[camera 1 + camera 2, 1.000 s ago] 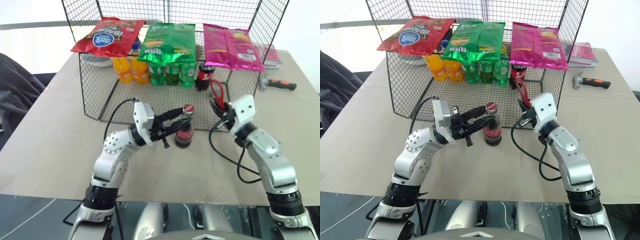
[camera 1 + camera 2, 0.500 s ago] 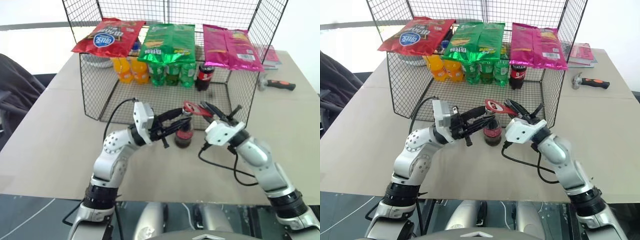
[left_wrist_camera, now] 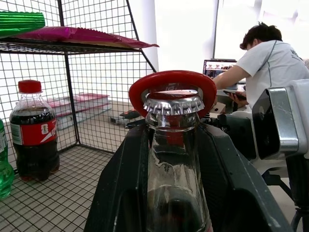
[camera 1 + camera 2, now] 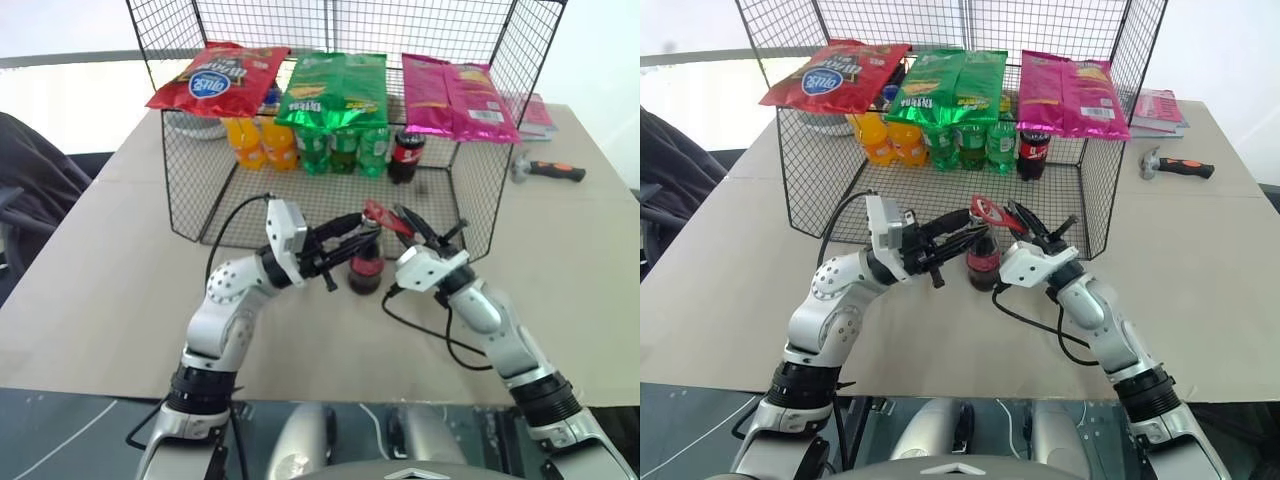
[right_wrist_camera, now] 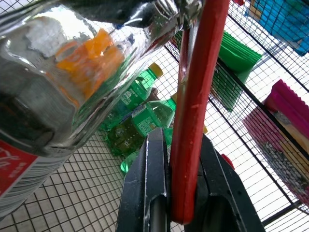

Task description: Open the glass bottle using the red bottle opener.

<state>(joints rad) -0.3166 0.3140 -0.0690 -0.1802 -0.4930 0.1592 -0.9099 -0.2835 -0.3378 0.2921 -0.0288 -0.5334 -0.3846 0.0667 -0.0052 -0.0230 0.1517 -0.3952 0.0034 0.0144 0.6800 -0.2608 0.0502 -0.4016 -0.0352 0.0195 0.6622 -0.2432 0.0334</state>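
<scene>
Standing on the table [image 4: 100,300] just in front of the wire rack [image 4: 180,190], the glass bottle [image 4: 365,270] is held by its neck in the left gripper [image 4: 362,235]. The two black fingers [image 3: 123,193] are pressed on each side of the clear neck, just under the metal cap [image 3: 173,104]. The red bottle opener [image 4: 385,216] is pinched by its handle in the right gripper [image 4: 425,235], whose fingers are shut tight on it. The round loop of the opener is seen in the left wrist view right behind and around the top of the cap. Whether the loop's edge is hooked under the cap's rim cannot be told.

The step in hand is judged to be fitting the opener onto the cap. The cap is not yet off. For the next move, the loop's lip must be caught under the cap's edge. Then the handle must be tipped so the cap is pried up. The bottle must be held steady by the left gripper while this is done, or it may tip and spill.

A squat dark cola bottle [image 4: 406,155] is standing inside the rack, and a hammer [image 4: 545,170] is lying well apart on the table.
</scene>
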